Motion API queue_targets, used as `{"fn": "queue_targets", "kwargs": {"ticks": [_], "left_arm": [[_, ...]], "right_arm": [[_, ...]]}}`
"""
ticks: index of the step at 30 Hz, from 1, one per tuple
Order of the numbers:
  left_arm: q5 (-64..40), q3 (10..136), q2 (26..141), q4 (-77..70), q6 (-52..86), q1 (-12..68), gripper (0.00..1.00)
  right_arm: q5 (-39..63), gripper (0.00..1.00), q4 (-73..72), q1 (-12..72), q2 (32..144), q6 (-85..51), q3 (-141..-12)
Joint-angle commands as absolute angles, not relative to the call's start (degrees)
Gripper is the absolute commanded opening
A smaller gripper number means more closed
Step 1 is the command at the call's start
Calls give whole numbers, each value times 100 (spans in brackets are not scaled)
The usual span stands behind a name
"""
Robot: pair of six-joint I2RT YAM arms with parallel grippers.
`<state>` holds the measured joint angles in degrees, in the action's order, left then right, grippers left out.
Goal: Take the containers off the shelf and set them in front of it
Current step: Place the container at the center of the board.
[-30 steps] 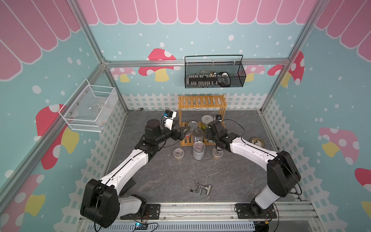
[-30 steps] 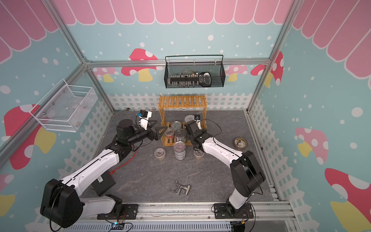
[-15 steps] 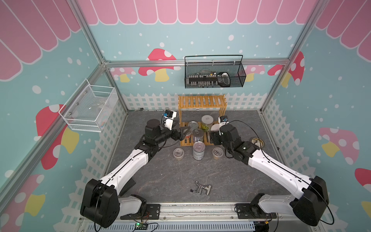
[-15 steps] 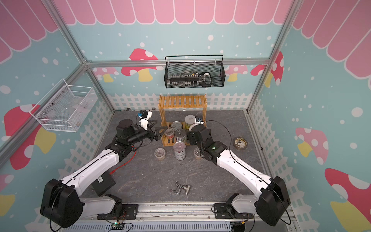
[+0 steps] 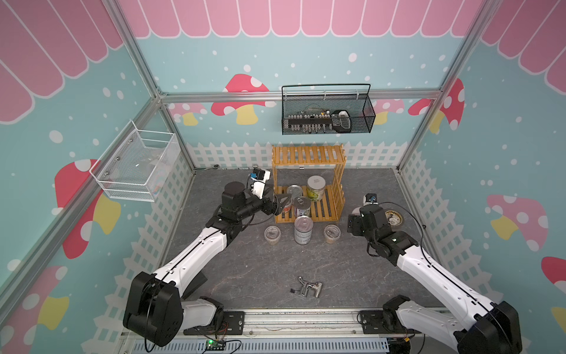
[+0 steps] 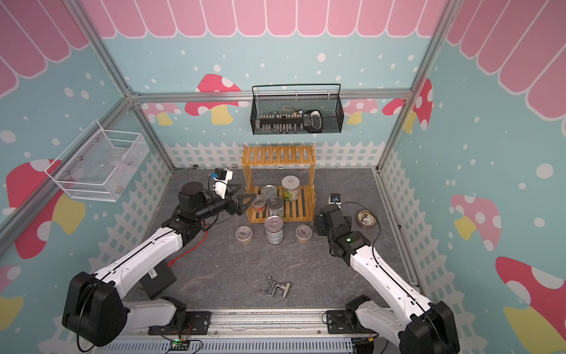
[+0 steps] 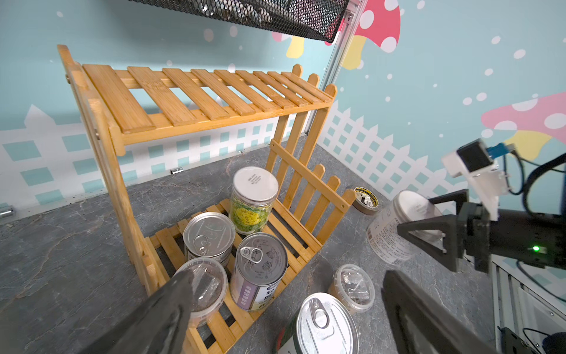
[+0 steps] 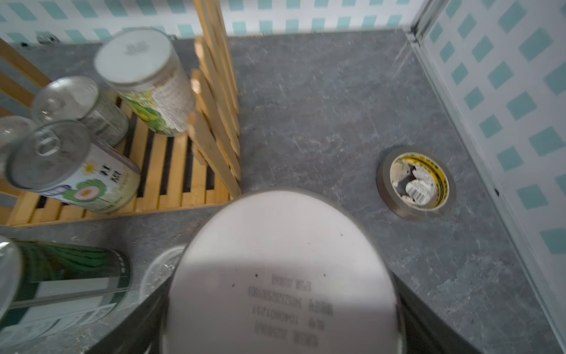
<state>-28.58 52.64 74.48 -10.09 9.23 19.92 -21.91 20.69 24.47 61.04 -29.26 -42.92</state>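
- The right hand [image 7: 425,217] clasps the white-lidded jar [image 8: 281,269] lid-up, just right of the shelf [image 5: 309,153]. Free surface [image 5: 352,260] lies near-left of it, beside the right front cup [image 5: 332,233].
- The left hand [image 6: 249,203], spread wide, is nearest the clear cup [image 7: 211,288] on the lower tier's near-left corner.

Three cans [image 5: 303,230], three cups [image 5: 272,234] — two jars [image 5: 316,187].

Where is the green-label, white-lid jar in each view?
Top view: green-label jar on the lower tier of the shelf, toward the back, by its slatted side.
Top view: green-label jar, same spot.
Left wrist: green-label jar behind two tin cans, beside the slats.
Right wrist: green-label jar on the lower tier, beside the slats.
Shared landmark: tape roll on the floor beyond that slatted side.
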Motion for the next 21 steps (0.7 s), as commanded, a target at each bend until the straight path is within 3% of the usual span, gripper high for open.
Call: {"fn": "queue_targets", "kwargs": {"ticks": [1,21], "left_arm": [[-2971,5242,7462,-1010,951,1951,99],[-2901,5232,7436,-976,913,1951,99]], "right_arm": [[-1668,73,1385,2256,6199,-3098,-4034],[-1836,77,141,1982,7078,-3075,-3222]]}}
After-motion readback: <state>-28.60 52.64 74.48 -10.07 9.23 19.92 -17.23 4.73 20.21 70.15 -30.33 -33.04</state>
